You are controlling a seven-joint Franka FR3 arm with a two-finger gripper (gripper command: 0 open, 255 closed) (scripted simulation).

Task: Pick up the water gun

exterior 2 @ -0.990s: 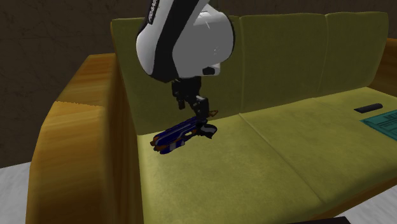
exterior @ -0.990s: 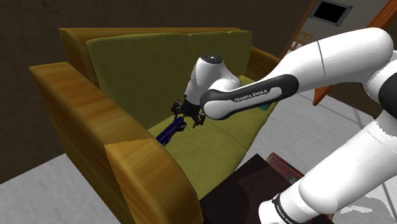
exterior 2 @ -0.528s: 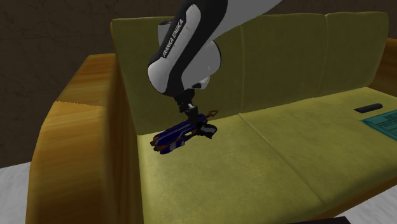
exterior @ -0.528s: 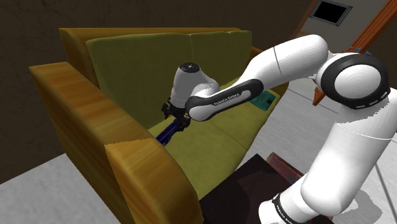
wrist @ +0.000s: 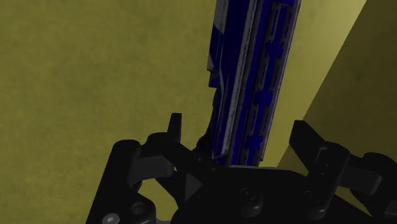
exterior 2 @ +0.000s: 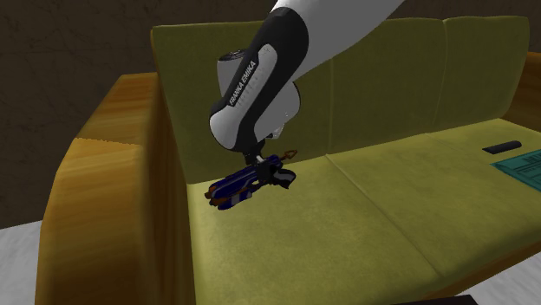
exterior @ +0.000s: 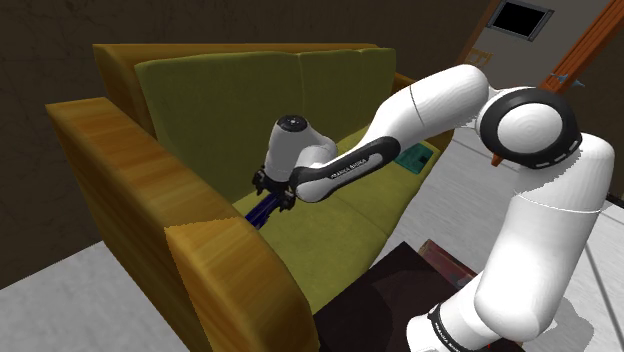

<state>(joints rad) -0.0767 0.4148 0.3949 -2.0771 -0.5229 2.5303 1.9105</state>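
Observation:
The water gun (exterior 2: 236,187) is blue with black parts and lies flat on the olive sofa seat (exterior 2: 364,217), close to the wooden armrest (exterior 2: 95,199). In the shoulder view the water gun (exterior: 260,211) pokes out below the hand. My gripper (exterior 2: 263,164) is down over the gun's rear end, by its black grip. In the wrist view the gun's blue body (wrist: 254,83) runs away from the hand, between the two fingers of my gripper (wrist: 239,137). One fingertip (wrist: 174,125) stands apart from the gun, as does the other (wrist: 304,135), so the gripper is open.
The sofa backrest (exterior: 230,100) rises just behind the gun and the tall wooden armrest (exterior: 130,190) stands beside it. A teal book (exterior 2: 520,165) and a small black remote (exterior 2: 502,146) lie at the seat's other end. My dark stand (exterior: 400,300) is at the shoulder view's lower right.
The hand has come down from above the gun until its fingers straddle it. The arm's upper links have swung into the shoulder view. The gun has not moved.

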